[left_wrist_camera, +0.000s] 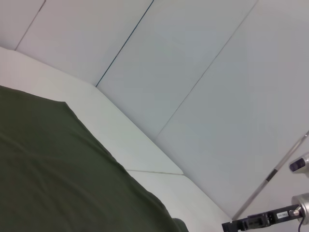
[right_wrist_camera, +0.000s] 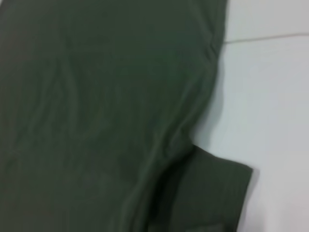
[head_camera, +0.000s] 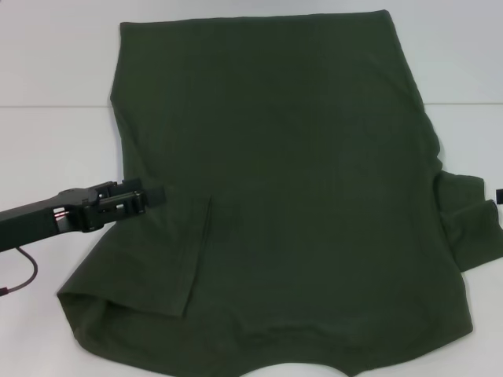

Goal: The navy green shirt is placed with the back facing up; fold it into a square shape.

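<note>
- The white counter (head_camera: 55, 149) carries only the navy green shirt (head_camera: 291, 181), spread plain side up across most of it.
- Its left sleeve is folded inward over the body; the right sleeve (head_camera: 471, 228) still sticks out.
- The left hand (head_camera: 153, 195) sits at the shirt's left edge, spread open.
- The right hand is almost out of sight.

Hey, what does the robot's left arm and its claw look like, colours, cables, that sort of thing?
The left arm is a slim matte-black link. Its claw is black and boxy, with an open frame showing small silver and reddish parts inside. A thin dark cable loops below the arm. Of the right arm, only a small black piece shows at the picture's edge.
</note>
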Available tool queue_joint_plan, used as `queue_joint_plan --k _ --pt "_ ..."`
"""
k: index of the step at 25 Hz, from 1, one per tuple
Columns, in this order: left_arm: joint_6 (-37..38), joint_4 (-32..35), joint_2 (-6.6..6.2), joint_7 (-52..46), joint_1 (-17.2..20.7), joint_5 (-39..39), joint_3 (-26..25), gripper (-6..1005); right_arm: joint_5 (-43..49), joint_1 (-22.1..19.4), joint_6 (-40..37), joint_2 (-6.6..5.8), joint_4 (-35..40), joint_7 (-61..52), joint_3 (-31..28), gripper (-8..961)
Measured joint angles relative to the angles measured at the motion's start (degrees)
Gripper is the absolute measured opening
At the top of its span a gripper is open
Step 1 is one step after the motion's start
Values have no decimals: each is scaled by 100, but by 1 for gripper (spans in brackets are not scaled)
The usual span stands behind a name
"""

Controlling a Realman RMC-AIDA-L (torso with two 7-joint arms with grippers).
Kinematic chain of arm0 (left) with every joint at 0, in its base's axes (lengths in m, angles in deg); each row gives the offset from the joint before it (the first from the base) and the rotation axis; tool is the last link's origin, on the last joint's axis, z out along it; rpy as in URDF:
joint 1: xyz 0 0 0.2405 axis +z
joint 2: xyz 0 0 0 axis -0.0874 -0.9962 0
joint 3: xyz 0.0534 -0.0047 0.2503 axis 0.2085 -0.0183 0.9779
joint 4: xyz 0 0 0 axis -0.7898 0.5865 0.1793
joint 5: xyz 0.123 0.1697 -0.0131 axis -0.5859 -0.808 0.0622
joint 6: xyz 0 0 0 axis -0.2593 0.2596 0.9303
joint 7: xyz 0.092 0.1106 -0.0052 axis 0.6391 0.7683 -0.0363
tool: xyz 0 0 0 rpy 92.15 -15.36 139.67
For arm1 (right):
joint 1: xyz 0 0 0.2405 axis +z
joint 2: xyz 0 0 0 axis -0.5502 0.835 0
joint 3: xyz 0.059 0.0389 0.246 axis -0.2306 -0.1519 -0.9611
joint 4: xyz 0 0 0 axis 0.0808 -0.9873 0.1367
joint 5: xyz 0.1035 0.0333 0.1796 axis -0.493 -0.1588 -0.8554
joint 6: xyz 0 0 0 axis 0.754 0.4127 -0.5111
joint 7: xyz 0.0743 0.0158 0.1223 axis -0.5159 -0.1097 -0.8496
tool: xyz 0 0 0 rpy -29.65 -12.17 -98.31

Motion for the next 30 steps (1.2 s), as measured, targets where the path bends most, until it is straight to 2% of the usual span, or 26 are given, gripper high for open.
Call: queue_joint_plan --k 9,14,22,30 --pt "-11 -17 25 -47 -31 70 1 829 278 218 677 262 -356 -71 137 854" --pt "-14 -18 25 -96 2 167 1 829 552 426 937 279 -716 -310 144 854" --pt "-14 -22 24 -106 22 215 -6 829 532 475 990 323 -801 -313 144 852" --pt "-14 -27 36 -110 11 221 -9 830 526 516 755 357 -833 -314 119 851"
